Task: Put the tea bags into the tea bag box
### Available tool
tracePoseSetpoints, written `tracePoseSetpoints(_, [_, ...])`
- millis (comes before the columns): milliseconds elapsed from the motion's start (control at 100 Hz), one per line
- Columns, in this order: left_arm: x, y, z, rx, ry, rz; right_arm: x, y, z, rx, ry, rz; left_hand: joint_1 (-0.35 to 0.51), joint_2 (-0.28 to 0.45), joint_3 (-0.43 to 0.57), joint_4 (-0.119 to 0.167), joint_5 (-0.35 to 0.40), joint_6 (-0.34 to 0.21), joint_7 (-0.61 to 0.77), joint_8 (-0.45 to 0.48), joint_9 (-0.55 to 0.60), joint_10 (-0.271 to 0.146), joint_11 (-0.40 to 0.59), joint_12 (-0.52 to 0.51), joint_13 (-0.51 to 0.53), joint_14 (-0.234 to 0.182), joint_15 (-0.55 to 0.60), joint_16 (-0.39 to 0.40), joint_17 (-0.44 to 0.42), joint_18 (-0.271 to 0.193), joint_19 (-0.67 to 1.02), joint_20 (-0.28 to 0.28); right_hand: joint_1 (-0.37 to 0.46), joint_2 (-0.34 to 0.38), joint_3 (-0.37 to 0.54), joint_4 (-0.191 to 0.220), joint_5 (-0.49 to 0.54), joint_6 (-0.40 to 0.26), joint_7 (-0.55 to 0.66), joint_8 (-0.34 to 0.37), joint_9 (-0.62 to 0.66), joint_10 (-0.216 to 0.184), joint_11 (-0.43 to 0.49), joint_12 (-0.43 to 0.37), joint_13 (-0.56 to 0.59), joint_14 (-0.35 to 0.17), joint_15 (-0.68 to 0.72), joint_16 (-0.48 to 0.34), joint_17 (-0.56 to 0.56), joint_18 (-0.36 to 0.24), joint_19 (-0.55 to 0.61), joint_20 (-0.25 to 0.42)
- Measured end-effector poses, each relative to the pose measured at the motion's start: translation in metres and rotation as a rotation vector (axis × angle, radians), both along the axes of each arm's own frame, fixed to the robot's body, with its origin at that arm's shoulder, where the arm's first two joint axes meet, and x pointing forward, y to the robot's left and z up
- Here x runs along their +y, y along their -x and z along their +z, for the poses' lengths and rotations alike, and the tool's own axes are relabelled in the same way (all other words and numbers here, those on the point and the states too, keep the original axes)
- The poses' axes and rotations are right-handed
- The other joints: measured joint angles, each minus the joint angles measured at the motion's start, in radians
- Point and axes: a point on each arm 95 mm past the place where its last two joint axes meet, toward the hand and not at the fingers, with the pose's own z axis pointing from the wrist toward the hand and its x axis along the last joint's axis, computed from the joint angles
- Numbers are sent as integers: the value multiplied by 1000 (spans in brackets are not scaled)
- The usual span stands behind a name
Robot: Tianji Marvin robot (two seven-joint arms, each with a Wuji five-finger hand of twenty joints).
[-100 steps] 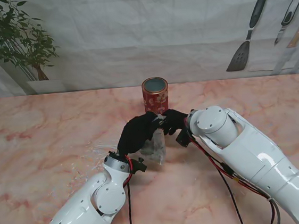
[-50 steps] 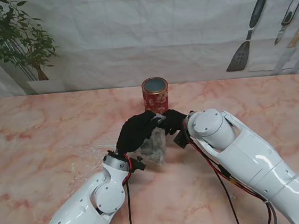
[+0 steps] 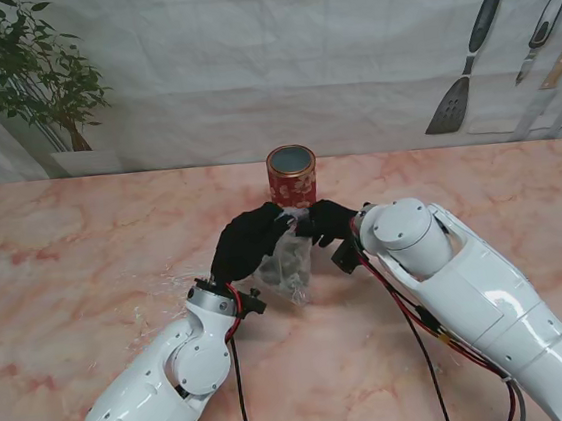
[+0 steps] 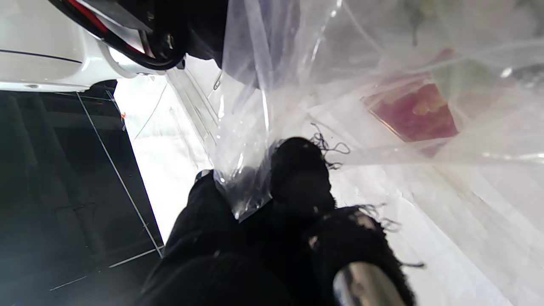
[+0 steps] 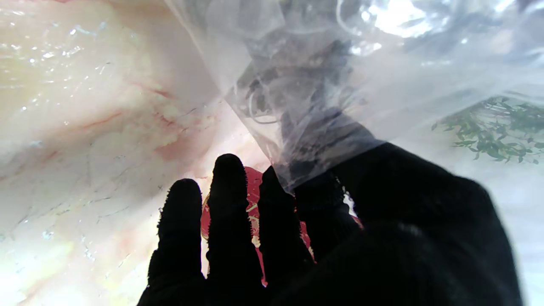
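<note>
- L robot hand (image 3: 249,242) pinches top edge of clear bag (image 3: 287,263) w/ tea bags.
- R robot hand (image 3: 328,223) grips same edge from opposite side.
- Bag hangs btwn them over marble surface (image 3: 84,251), just in front of red tin (image 3: 292,178), open top.

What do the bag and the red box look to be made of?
Bag: thin clear plastic film, glossy; it creases and shows its contents through. Red box: probably metal tin or coated card, with a gold floral print and a shiny rim; the pictures leave it open.
</note>
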Motion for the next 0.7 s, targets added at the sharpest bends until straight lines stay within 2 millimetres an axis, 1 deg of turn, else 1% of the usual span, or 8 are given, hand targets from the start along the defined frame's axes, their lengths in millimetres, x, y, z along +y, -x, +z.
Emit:
tracePoseSetpoints(60, [2,-1,0,2,-4,7,-2,0,2,-2,-5,-4,0,0,0,0,0,0,0,0,0,0,0,0,0,0,0,0,0,0,0,0,0,0,0,17,0,9,0,5,0,2,-1,-1,-11,0,-9,0,0,0,-2,0])
tracePoseSetpoints(200, [5,-3,0,7,-14,25,-5,1,4,-6,-16,-10,0,0,0,0,0,0,0,0,0,0,0,0,0,0,0,0,0,0,0,0,0,0,1,17,0,11,0,15,-11,3,-11,-11,-11,0,-10,-2,0,-1,-8,0])
tracePoseSetpoints(260, [6,-4,-1,9,-17,32,-7,2,5,-9,-21,-13,0,0,0,0,0,0,0,0,0,0,0,0,0,0,0,0,0,0,0,0,1,20,1,17,-11,20,2,22,-11,5,-11,-11,-11,0,-10,-2,0,-1,-10,-1])
tracePoseSetpoints(340, [7,-5,-1,12,-22,41,-8,2,7,-17,-23,-17,0,0,0,0,0,0,0,0,0,0,0,0,0,0,0,0,0,0,0,0,1,22,1,17,-11,23,2,33,-13,10,-11,-11,-23,0,-10,-5,-2,-1,-25,-1])
tracePoseSetpoints(380, [8,-6,-1,13,-24,47,-9,3,8,-22,-25,-19,0,0,0,0,0,0,0,0,0,0,0,0,0,0,0,0,0,0,0,0,2,24,1,17,-14,25,2,42,-13,11,-11,-11,-23,0,-10,-8,-2,-1,-26,-1])
tracePoseSetpoints(390, [8,-6,-1,14,-25,48,-9,3,8,-24,-25,-20,0,0,0,0,0,0,0,0,0,0,0,0,0,0,0,0,0,0,0,0,3,35,1,17,-23,31,6,48,-20,13,-11,-11,-23,0,-10,-9,-2,-1,-26,-1])
tracePoseSetpoints(480, [11,-8,-1,19,-30,59,-9,4,12,-36,-30,-21,0,0,0,0,0,0,0,0,0,0,0,0,0,0,0,0,0,0,0,0,13,58,-1,17,-54,46,12,77,-36,18,-12,-11,-41,0,-10,-13,-3,-1,-40,-1])
tracePoseSetpoints(700, [13,-9,-1,26,-40,74,-11,6,23,-66,-57,-20,0,0,0,0,0,0,0,0,0,0,0,0,0,0,0,0,0,0,0,0,25,59,-19,17,-61,48,14,91,-37,26,-12,-11,-48,0,-10,-13,-7,-1,-50,-2])
